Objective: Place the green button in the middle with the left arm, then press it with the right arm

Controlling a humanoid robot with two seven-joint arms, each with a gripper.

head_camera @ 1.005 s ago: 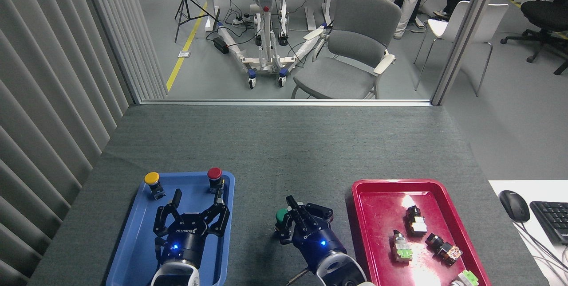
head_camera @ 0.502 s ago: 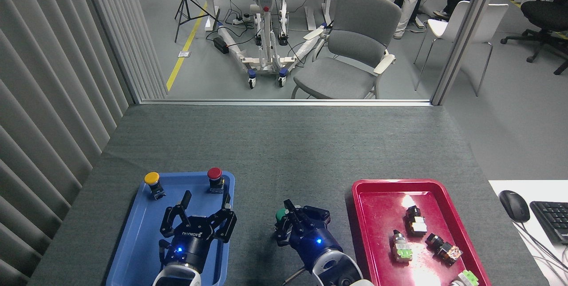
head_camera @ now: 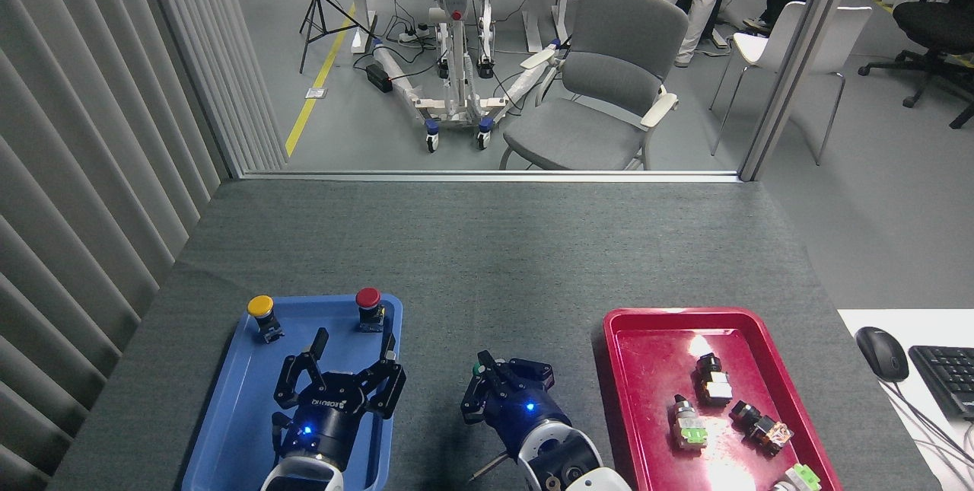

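Note:
The green button (head_camera: pixel 475 371) stands on the grey mat of the middle (head_camera: pixel 487 263), between the two trays. Only a sliver of its green cap shows. My right gripper (head_camera: pixel 487 368) is shut, fingers together, and sits right on top of the cap, hiding most of it. My left gripper (head_camera: pixel 355 339) is open over the blue tray (head_camera: pixel 228 415) with nothing between its fingers, a short way left of the button.
A yellow button (head_camera: pixel 261 307) and a red button (head_camera: pixel 368 299) stand at the blue tray's far edge. The red tray (head_camera: pixel 647 323) on the right holds several small switch parts. A mouse (head_camera: pixel 881 352) and keyboard (head_camera: pixel 947 377) lie far right.
My right gripper has shifted left and down onto the green button, so the cap, plainly visible before, is nearly covered. My left gripper drifted slightly right early on, then stayed still.

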